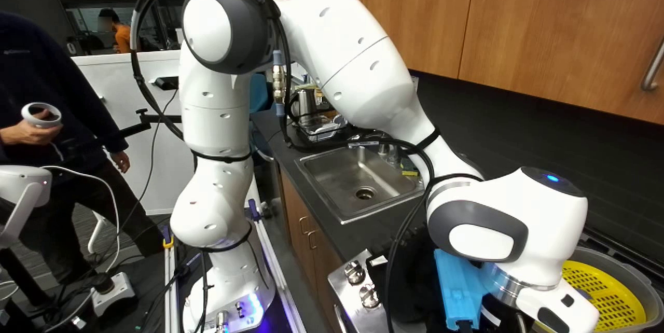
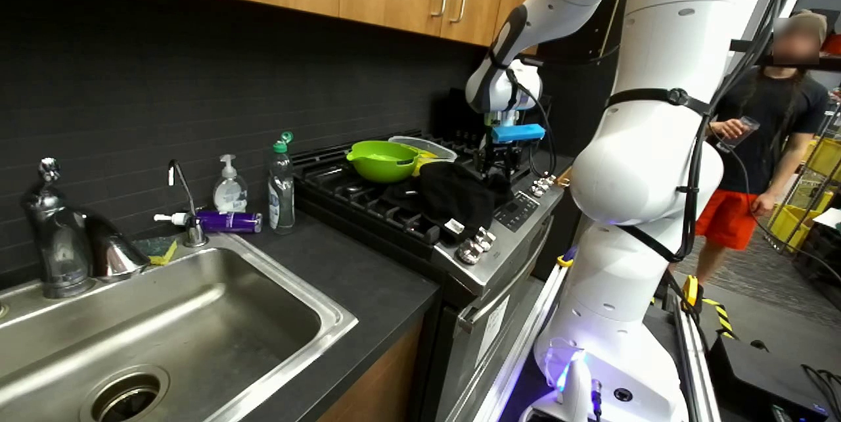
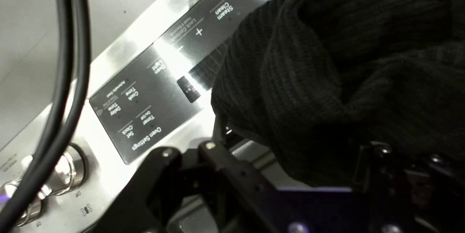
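Okay, black knit cloth [image 2: 456,195] lies bunched on the stove [image 2: 502,254] near its front edge, one end reaching the knobs [image 2: 477,248] at the corner nearest the sink [image 2: 332,310]. Gripper [image 2: 497,169] points down close by, fingers spread, cloth right at them; can't tell if they touch it. In the wrist view the cloth hides part of the control panel [image 3: 145,113]. Green bowl [image 2: 381,160] sits toward the back edge, beside a yellow strainer [image 1: 604,291] in a grey tub [image 1: 630,273].
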